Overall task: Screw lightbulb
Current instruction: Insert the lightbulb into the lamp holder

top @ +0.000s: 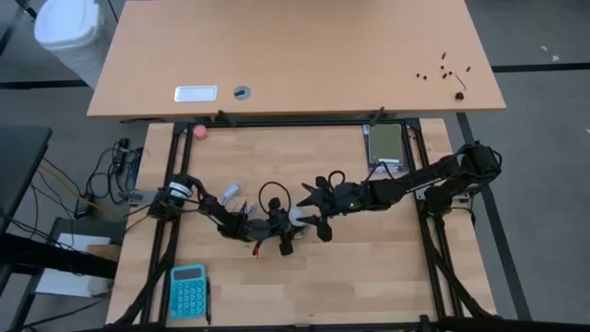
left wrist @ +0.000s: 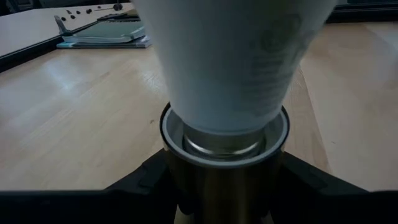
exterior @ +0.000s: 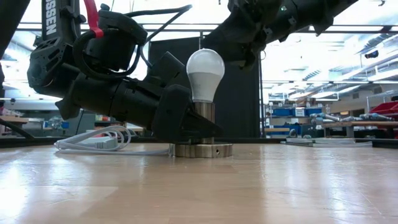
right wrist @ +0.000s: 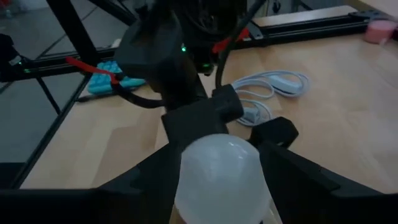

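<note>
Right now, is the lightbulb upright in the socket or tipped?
Upright: the lightbulb stands straight in the socket, base inside its collar. How far it is threaded in, cannot tell.

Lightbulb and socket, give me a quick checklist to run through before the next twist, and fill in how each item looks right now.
1. Lightbulb upright in the socket: ok, it stands straight in the low view.
2. Left gripper clamped on the socket: ok, its dark fingers sit against both sides of the brass barrel.
3. Right gripper on the bulb's globe: not ok, its part-open fingers are just above the white globe.
4. Screw base fully seated: cannot tell, the left wrist view shows silvery metal below the socket rim.
5. Socket base flat on the table: ok.
6. Cord clear of the grippers: ok, it lies coiled behind the socket.
</note>
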Controlling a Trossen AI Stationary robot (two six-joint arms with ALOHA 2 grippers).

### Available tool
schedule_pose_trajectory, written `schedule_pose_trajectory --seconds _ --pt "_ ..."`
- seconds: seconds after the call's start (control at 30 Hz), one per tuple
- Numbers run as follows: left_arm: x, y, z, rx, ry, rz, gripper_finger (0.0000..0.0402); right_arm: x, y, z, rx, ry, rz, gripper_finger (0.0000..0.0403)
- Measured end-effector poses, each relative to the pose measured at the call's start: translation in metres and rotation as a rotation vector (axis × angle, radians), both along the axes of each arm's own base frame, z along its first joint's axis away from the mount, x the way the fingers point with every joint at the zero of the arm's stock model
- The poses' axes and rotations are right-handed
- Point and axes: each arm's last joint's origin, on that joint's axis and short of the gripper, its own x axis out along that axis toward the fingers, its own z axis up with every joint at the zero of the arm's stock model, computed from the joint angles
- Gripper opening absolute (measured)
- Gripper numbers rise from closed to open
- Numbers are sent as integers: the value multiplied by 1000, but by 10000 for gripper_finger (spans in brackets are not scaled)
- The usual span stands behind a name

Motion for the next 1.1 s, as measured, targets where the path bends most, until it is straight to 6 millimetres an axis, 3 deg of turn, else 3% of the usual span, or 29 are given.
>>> schedule_pose_trajectory --seconds 0.43,0.6,0.73,0.9,1.1 --pt "0 0 0 -2 0 -2 193 8 -3 19 -82 -66 4 231" --pt "0 0 0 -6 0 -3 193 -6 -5 28 -79 -3 -29 231" --pt "0 0 0 -9 1 -8 193 -18 12 29 -65 66 -26 231" --pt "0 0 0 -16 0 -12 193 -26 31 6 -96 151 -64 231" --pt "0 0 0 -30 -1 -9 193 -44 30 -34 -53 97 -144 236"
